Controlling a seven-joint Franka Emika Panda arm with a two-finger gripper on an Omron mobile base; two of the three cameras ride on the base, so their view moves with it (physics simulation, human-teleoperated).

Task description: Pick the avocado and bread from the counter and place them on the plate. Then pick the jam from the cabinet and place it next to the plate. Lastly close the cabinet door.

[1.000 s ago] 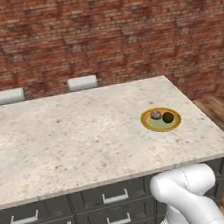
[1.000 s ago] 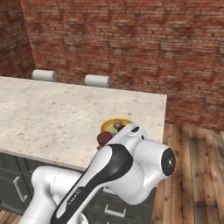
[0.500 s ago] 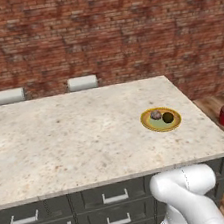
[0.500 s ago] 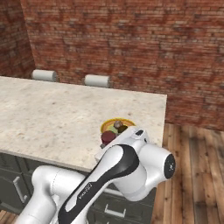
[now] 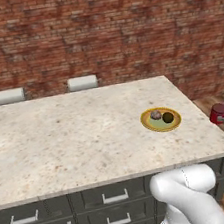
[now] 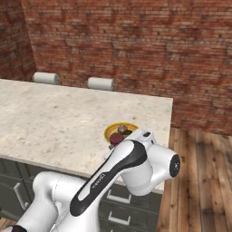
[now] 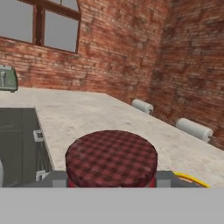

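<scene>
Now plate holds bread, avocado

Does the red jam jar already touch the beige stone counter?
Apart. In the left base view, the red jam jar hangs off the beige stone counter's right edge, over the wood floor.

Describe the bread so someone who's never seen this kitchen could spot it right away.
Find the wide beige speckled counter in front of the brick wall, then the small yellow plate near its right end. Two small lumps sit on it: the bread is the paler grey-brown, bumpy one, left of the smooth, darker avocado.
</scene>
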